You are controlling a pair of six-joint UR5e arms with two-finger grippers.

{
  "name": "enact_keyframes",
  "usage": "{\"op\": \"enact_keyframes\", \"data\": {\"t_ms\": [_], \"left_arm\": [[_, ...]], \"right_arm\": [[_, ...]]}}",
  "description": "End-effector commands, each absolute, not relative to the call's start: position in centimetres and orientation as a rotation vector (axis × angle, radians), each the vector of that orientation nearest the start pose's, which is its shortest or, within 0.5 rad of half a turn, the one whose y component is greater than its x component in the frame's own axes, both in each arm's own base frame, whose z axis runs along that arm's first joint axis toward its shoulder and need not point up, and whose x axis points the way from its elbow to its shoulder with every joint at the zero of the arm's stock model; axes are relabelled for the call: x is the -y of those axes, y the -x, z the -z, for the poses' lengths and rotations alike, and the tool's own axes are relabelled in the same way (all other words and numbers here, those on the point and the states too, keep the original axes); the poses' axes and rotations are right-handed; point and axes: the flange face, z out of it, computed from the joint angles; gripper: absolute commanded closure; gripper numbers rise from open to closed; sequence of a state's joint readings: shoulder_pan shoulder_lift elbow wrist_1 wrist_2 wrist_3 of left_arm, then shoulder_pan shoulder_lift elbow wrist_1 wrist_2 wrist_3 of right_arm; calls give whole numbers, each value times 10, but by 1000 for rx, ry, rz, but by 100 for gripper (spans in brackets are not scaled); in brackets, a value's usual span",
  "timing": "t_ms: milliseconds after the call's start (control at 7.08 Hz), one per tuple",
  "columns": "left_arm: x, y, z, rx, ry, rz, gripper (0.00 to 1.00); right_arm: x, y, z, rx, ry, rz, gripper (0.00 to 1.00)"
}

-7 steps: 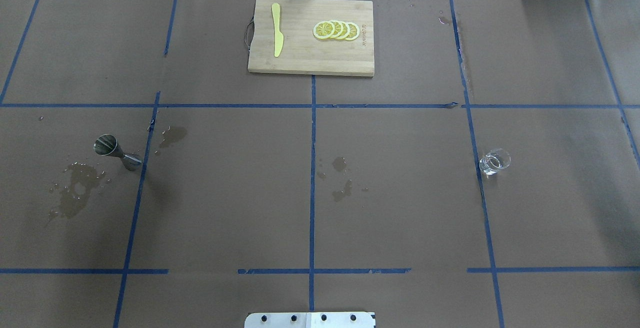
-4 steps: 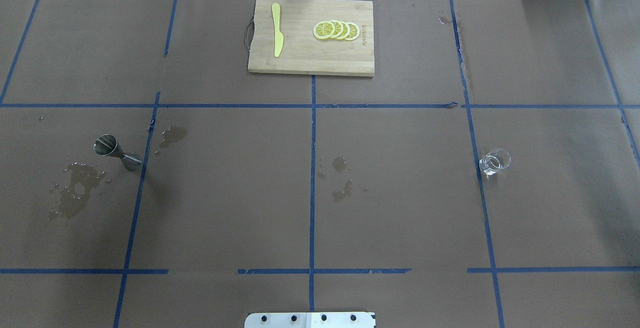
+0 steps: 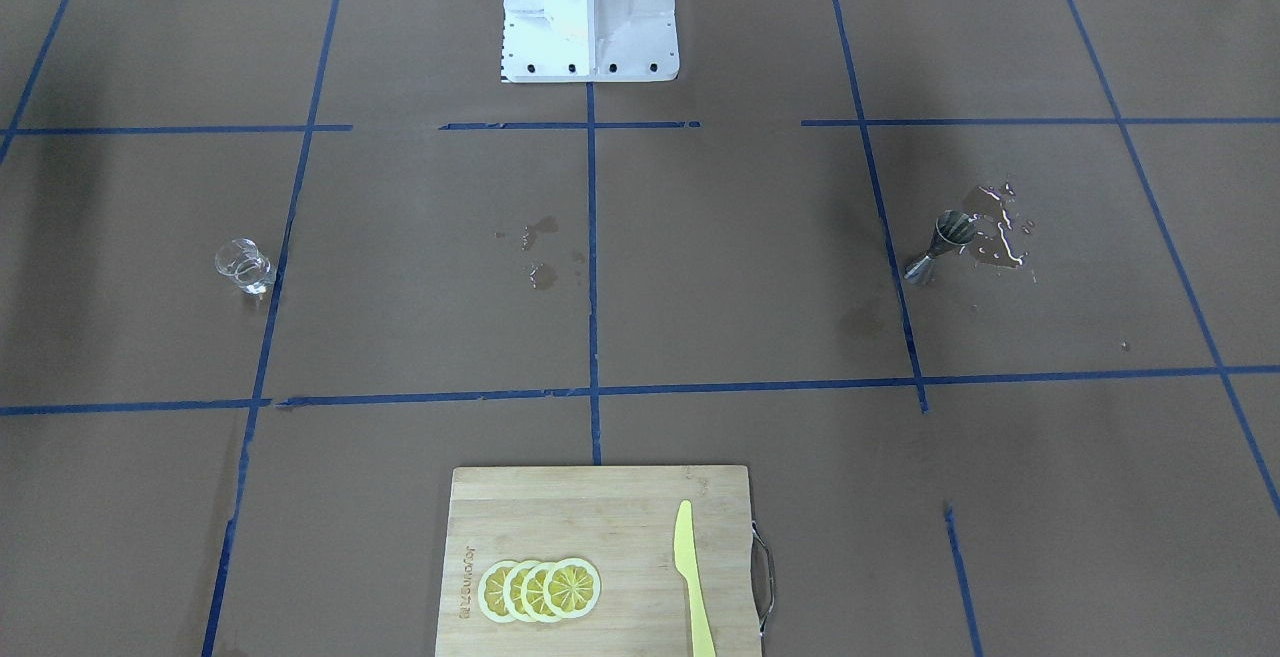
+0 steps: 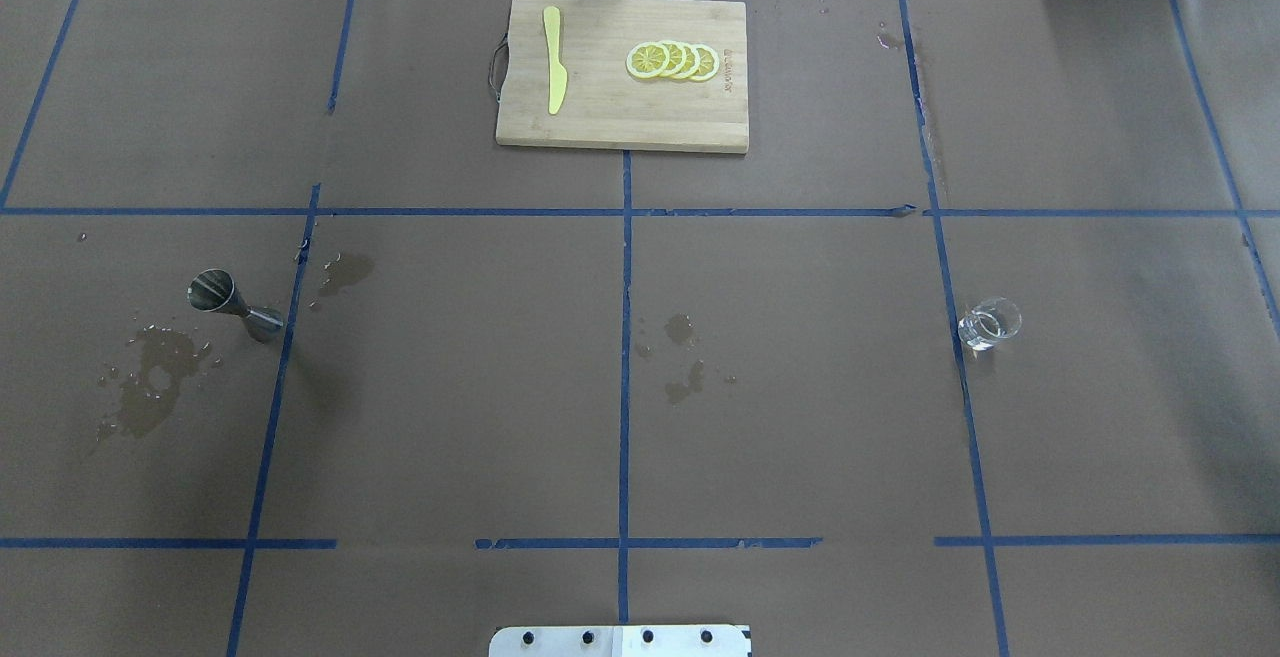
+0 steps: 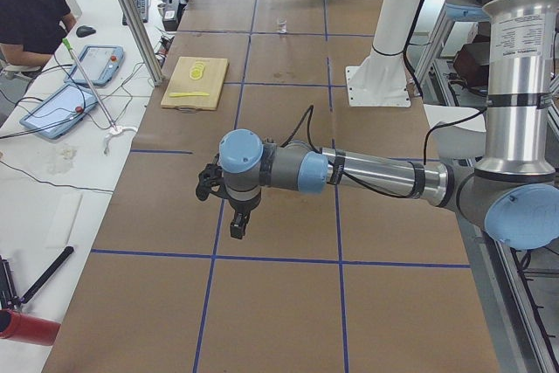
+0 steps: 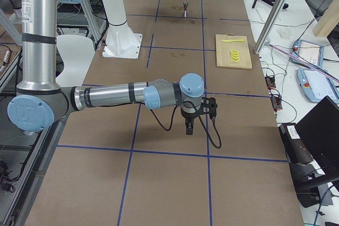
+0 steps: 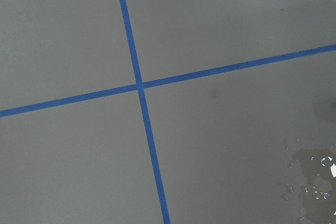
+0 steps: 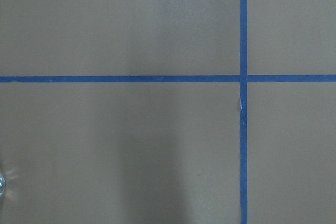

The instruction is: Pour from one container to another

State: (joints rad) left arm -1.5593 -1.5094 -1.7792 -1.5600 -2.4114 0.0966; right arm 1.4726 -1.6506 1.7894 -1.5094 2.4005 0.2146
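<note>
Both task items are caught in the overhead and front-facing views. The clear glass measuring cup (image 4: 988,324) is seen upright on the robot's right half of the table, just beside a blue tape line. The steel jigger (image 4: 235,305) is seen upright on the left half, well apart from the cup, with a wet spill (image 4: 148,387) beside it. From the front the cup (image 3: 243,265) and the jigger (image 3: 938,245) are mirrored.

The arms are shown only in the side views. The left gripper (image 5: 238,221) is seen hanging over bare paper in the exterior left view, and the cup (image 5: 281,25) is seen far down the table from it. The right gripper (image 6: 189,126) is seen likewise in the exterior right view, with the jigger (image 6: 185,8) small and far off. Whether either pair of jaws is spread or pressed together cannot be told from these views. Nothing is seen held.

Only tape crossings are shown by the wrist cameras, plus the spill edge (image 7: 315,182) in the left one and a sliver of the cup in the right one.

A cutting board (image 4: 620,117) with lemon slices (image 4: 672,60) and a yellow knife (image 4: 553,59) is seen at the far edge. A seated person (image 5: 31,15) is caught in the exterior left view.
</note>
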Motion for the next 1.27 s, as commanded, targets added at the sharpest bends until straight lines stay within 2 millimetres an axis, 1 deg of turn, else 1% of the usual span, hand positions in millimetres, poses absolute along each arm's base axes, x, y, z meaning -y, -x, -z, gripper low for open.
{"op": "enact_keyframes", "data": {"t_ms": [0,424,565,707,1130], "left_arm": [[470,53,-583,-834,-161,-158,0],[474,52,-580,-837,-167,-162,0],[474,52,-584,-838,-157,-158,0],[474,51,-581,-842,-161,-159,0],[476,51,-573,-849,-177,-168,0]], "right_arm": [[469,-14,-580,847,-54,-29,0],[469,-14,-576,848,-60,-28,0],[469,-14,-573,848,-65,-29,0],[469,-14,-570,849,-71,-29,0],[469,-14,-570,851,-69,-29,0]]}}
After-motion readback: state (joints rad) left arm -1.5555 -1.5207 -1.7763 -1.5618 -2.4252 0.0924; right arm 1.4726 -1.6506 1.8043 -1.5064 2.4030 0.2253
